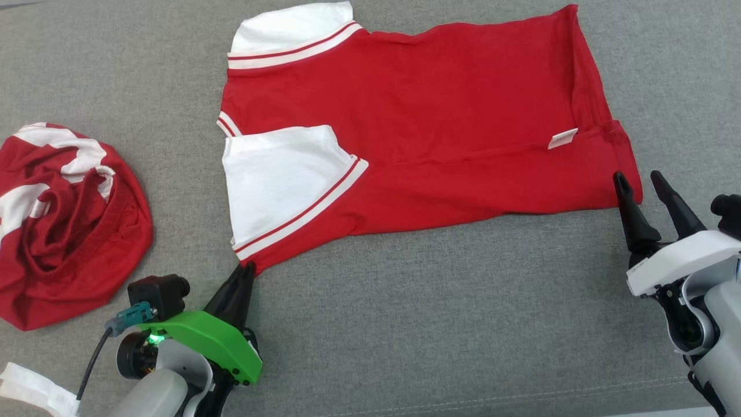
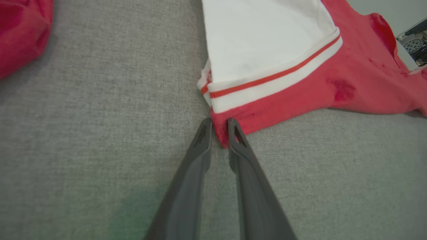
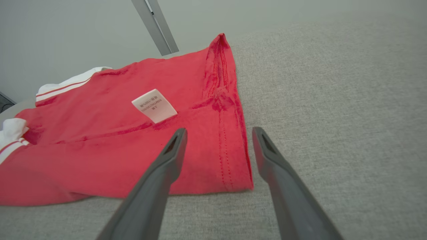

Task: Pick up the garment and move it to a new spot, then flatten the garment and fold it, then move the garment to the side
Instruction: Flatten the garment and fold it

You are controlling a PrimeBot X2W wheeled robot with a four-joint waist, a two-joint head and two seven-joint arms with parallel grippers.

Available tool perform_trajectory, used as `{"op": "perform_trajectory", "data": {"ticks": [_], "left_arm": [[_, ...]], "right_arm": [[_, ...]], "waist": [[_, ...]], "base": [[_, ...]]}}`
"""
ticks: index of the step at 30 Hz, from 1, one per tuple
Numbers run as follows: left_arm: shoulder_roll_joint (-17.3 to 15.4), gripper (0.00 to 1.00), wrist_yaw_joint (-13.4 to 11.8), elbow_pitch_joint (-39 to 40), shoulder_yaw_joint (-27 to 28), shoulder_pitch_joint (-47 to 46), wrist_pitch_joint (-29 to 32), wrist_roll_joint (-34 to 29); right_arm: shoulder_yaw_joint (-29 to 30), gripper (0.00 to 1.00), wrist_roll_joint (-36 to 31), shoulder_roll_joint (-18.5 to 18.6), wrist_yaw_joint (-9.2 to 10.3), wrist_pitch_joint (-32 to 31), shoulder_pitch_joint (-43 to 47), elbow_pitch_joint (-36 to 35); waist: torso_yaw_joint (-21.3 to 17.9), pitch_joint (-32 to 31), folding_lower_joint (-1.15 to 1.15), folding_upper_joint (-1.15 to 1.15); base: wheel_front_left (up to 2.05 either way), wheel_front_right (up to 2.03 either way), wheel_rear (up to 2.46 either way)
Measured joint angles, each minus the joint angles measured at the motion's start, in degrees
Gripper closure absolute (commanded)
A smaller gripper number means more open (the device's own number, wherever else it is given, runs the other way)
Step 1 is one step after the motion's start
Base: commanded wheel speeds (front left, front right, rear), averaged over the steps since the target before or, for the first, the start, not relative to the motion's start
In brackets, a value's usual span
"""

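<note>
Left claw (image 2: 219, 124) tight on garment (image 1: 440, 116) corner

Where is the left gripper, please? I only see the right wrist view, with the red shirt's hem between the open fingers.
Observer: The left gripper is pinching the corner of the red short-sleeved shirt nearest the robot, just below its white striped sleeve.
Operator: Is anything else lying on the grey fabric surface?
Observer: Yes, a crumpled red-and-white garment lies off to the robot's left, apart from the shirt.
</note>
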State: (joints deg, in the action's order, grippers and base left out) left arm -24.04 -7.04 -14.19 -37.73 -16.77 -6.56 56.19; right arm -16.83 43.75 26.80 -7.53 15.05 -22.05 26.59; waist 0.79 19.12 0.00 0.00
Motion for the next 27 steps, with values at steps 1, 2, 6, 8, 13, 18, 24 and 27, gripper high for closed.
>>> {"op": "perform_trajectory", "data": {"ticks": [1, 2, 6, 8, 13, 18, 24, 27], "left_arm": [[0.0, 1.0, 0.1, 0.0, -0.1, 0.0, 0.0, 0.1], [0.1, 1.0, 0.5, -0.1, -0.2, 0.0, -0.1, 0.1], [-0.3, 1.0, 1.1, -0.1, -0.7, -0.5, -0.3, -0.6], [-0.4, 1.0, 1.2, -0.1, -0.9, -0.8, -0.5, -0.9], [-1.3, 1.0, 1.2, 0.1, -1.1, -1.6, -0.6, -2.3], [-3.0, 1.0, 1.2, 1.3, -1.9, -1.7, -0.5, -3.4], [-5.3, 1.0, 0.7, 4.5, -2.6, 0.7, 0.5, -3.5], [-6.3, 1.0, -0.1, 6.4, -2.7, 2.4, 0.7, -3.5]], "right_arm": [[-0.4, 0.0, 0.5, -0.1, 0.0, 0.0, 0.0, 0.8], [-0.7, 0.0, 1.2, -0.2, 0.0, 0.0, -0.1, 1.9], [-2.2, 0.0, 2.4, -0.2, 0.0, 0.0, -1.1, 6.1], [-2.7, 0.0, 2.6, -0.2, 0.0, 0.0, -1.7, 8.0], [-4.5, 0.36, 4.2, 0.0, 0.0, 0.0, -2.7, 10.0], [-6.7, 1.0, 5.7, 1.6, 0.0, 0.1, -2.5, 9.0], [-6.1, 1.0, 6.0, 4.3, -0.01, 0.1, 0.6, 6.3], [-5.6, 1.0, 6.1, 5.3, -0.02, 0.1, 3.0, 4.8]], "waist": [[0.1, 0.0, 0.0, 0.0], [0.3, 0.0, 0.0, 0.0], [0.9, 0.1, 0.0, 0.0], [1.2, 0.3, 0.0, 0.0], [2.0, 0.6, 0.0, 0.0], [2.0, 0.0, 0.0, 0.0], [1.7, -1.4, 0.0, 0.0], [1.5, -2.2, 0.0, 0.0]], "base": [[0.0, 0.0, 0.0], [0.0, 0.0, 0.0], [0.0, 0.0, 0.0], [0.0, 0.0, 0.0], [0.0, 0.0, 0.0], [0.0, 0.0, 0.0], [0.0, 0.0, 0.0], [0.0, 0.0, 0.0]]}}
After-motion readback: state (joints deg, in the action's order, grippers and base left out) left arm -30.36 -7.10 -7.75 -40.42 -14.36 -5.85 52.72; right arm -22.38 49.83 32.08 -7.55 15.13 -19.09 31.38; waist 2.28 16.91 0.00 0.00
